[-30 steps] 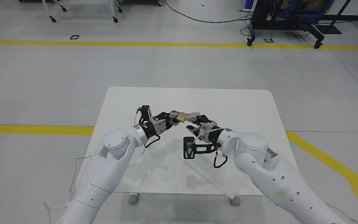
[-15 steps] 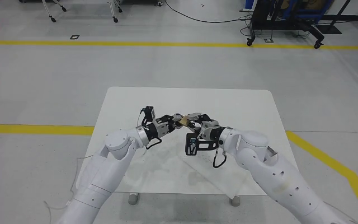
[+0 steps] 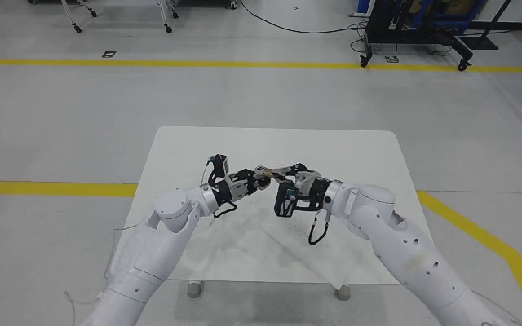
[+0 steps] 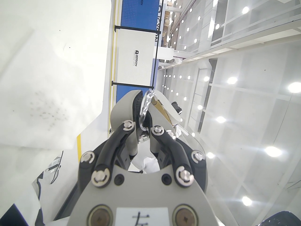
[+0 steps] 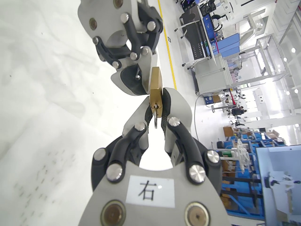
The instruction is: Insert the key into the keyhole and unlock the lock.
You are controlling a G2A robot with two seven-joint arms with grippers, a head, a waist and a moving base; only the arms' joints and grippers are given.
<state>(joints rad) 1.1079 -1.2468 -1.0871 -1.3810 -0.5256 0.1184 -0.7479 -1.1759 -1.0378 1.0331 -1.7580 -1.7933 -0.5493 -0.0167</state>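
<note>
Where the two arms meet over the middle of the table [image 3: 359, 155], the brass lock [image 5: 156, 85] is held in the air between them. It is off the tabletop and well apart from all four table edges. The left gripper [image 4: 145, 99] is clenched on the lock's silver shackle [image 4: 143, 116], which runs between its two fingers. The brass body sticks out past the fingertips. The right gripper [image 5: 156, 105] faces it from the opposite side of the table. Its two black pads press on either side of the body's keyhole end, so it grasps the lock itself. The key [image 5: 155, 119] sits in the keyhole, and its head, seen edge-on, juts back into the gap between the right fingers. Whether the shackle has sprung free of the body cannot be told.

The fingertips of the two grippers lie just beside each other along the lock, with only a short stretch of brass bare between them. In the top view both forearms cross the table's near edge and angle inward toward its middle. The far part of the table, up to its far edge, lies beyond the grippers. In both wrist views white tabletop with faint dark specks shows to one side of the lock.
</note>
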